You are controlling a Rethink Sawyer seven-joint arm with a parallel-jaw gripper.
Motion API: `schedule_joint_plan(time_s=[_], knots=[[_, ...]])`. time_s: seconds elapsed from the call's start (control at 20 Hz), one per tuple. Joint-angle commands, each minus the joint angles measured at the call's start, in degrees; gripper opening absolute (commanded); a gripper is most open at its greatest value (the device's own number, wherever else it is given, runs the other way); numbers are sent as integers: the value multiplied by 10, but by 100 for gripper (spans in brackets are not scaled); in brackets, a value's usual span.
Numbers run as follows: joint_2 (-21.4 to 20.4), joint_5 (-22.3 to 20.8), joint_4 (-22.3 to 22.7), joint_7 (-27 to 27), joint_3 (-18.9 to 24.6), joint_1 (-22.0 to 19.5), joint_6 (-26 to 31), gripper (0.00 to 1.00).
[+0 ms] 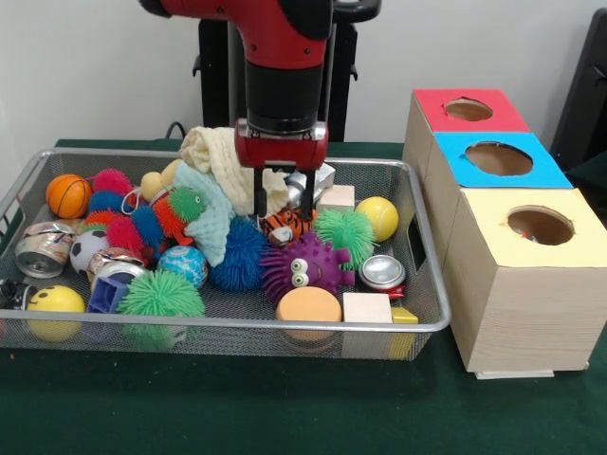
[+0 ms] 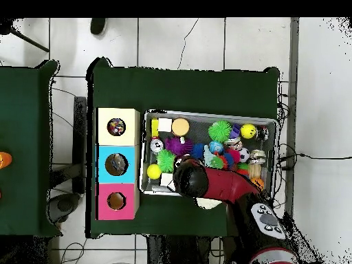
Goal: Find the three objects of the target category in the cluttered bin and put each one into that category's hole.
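From the front, I have the gripper [image 1: 283,208] lowered into the cluttered bin [image 1: 429,284], fingers wide open, straddling the tiger-striped toy [image 1: 285,226] mid-tray. I judge this the pick step; next I must close and lift clear. Three boxes [image 1: 517,275] wait beside.

Overhead, the arm hides the toy; I count three holes [image 2: 116,163].

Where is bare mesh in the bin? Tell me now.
Bare mesh shows in the cluttered bin between the green spiky ball and the orange disc, and along the right wall past the yellow ball. The left half is packed.
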Motion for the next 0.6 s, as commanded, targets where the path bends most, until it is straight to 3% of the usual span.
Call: schedule_joint_plan(time_s=[0.05, 0.45, 0.6], knots=[[52, 10, 28, 125, -28, 7, -27, 100], [30, -1, 68, 119, -58, 18, -26, 100], [37, -5, 75, 113, -43, 7, -49, 100]])
